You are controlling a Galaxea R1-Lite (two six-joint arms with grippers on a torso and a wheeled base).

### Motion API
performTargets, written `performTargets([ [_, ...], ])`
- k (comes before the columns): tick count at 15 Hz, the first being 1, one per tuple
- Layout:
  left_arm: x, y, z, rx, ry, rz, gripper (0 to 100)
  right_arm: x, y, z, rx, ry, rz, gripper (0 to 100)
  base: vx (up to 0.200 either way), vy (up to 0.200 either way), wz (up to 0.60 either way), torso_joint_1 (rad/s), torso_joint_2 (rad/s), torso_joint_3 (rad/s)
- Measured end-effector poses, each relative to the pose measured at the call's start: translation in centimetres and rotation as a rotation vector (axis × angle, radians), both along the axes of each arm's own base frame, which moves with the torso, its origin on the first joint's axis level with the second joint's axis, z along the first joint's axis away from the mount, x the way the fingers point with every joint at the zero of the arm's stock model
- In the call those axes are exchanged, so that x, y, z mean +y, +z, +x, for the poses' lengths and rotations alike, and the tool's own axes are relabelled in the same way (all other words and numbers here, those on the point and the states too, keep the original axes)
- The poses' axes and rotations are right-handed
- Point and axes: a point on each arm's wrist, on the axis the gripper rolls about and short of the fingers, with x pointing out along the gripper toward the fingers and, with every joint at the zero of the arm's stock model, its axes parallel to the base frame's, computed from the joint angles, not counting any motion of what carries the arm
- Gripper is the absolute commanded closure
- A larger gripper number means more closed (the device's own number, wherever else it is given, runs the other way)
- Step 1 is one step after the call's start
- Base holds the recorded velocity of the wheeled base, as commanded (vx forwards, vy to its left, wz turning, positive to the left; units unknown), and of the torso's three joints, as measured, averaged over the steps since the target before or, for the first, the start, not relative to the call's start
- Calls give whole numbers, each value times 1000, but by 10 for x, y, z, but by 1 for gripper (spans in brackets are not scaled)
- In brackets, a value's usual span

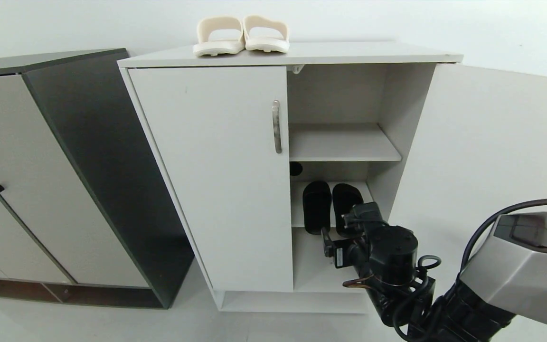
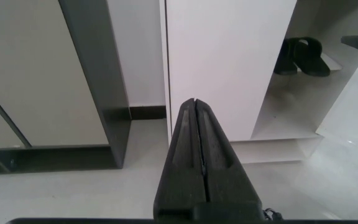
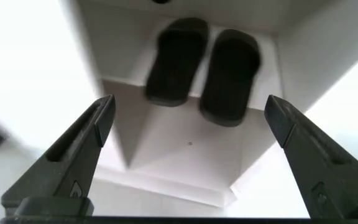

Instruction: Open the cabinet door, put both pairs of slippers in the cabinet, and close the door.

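My right gripper [image 3: 188, 146] is spread wide with nothing in it, parked just in front of the white cabinet's [image 1: 373, 52] open right half. One black pair of slippers [image 3: 201, 68] sits on the lower shelf [image 1: 297, 206] inside. My left gripper [image 2: 194, 109] is pinched together, empty. One cream pair [image 1: 241, 35] is up on the cabinet top. So two pairs, four slippers. A second, grey cabinet [image 1: 88, 156] stands to the left.

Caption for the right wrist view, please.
Open right gripper faces black slippers on a shelf in the white cabinet.
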Motion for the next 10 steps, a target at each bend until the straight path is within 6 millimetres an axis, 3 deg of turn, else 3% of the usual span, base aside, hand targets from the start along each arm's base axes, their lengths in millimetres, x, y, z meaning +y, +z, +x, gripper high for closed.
performTargets([
  [10,0,0,0,0,0,-2,100,-10,13,-11,-12,41,-2,0,0,0,0,0,0,5],
])
